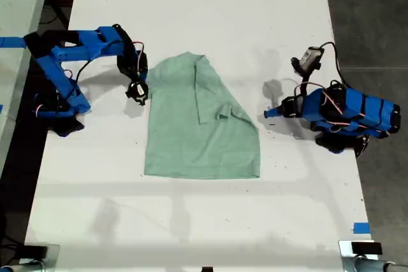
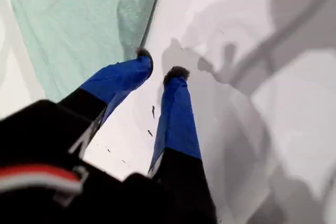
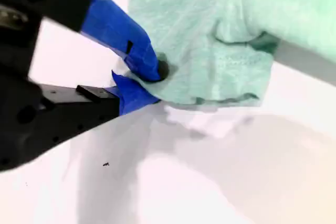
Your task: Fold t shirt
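The long white counter (image 1: 191, 4) fills most of the exterior view, with dark floor along that view's right edge. The small pale mint-green short-sleeved cloth t-shirt (image 1: 185, 132) lies flat and wrinkled near the middle of the counter. Its straight hem points toward the bottom of the exterior view. The side toward that view's right is folded in over the body, so that a sleeve rests on top of the cloth.

Two blue arms stand on the counter, one on each side of the shirt. The blue arm at the exterior view's left (image 1: 70, 62) reaches to the shirt's edge. The blue arm at the exterior view's right (image 1: 347, 109) lies low, pulled back from the cloth.

The second end effector (image 1: 138, 92) belongs to the arm at the exterior view's left. In the second wrist view this end effector (image 3: 149, 80) is clamped on the edge of the shirt (image 3: 210, 14), one blue finger above the cloth and one beneath.

The first end effector (image 1: 273, 112) sits near the shirt but apart from it. In the first wrist view its fingers stand apart (image 2: 160, 64) over bare counter, holding nothing, with the shirt (image 2: 79, 19) just beyond.

A small strip of blue tape (image 1: 361, 227) sticks to the counter near the exterior view's lower right.
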Available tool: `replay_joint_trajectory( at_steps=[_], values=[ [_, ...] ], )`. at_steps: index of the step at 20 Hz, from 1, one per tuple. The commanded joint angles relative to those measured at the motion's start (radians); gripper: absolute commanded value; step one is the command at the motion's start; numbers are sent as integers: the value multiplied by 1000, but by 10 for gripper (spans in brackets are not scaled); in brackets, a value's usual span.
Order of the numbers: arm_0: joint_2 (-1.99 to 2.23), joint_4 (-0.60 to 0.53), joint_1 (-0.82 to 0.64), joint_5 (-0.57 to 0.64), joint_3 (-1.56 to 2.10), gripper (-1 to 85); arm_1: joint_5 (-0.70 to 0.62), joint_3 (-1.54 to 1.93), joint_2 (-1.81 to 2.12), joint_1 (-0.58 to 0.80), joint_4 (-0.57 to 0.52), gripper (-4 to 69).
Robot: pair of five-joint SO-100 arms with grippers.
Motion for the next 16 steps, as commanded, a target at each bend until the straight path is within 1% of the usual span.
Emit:
replay_joint_trajectory(
  at_steps=[1,3,5,7,9,11,13,15,16],
  values=[
    [55,135,63,-63,-117,-3,5,66,11,-9,2,77],
    [127,216,132,-83,-272,-3,5,66,11,-9,2,76],
    [204,222,179,-72,-382,-3,5,66,11,-9,2,76],
    [241,198,233,-46,-476,-3,3,66,11,-9,2,76],
    [241,153,310,-26,-545,-3,2,66,11,-11,2,76],
    [215,60,405,11,-543,-3,2,66,11,-11,2,76],
    [101,-9,476,26,-538,-3,2,66,11,-12,2,76],
    [-74,-48,503,26,-575,-3,2,66,11,-11,2,76],
    [-167,-49,506,26,-615,26,2,66,11,-12,2,76]
  ],
)
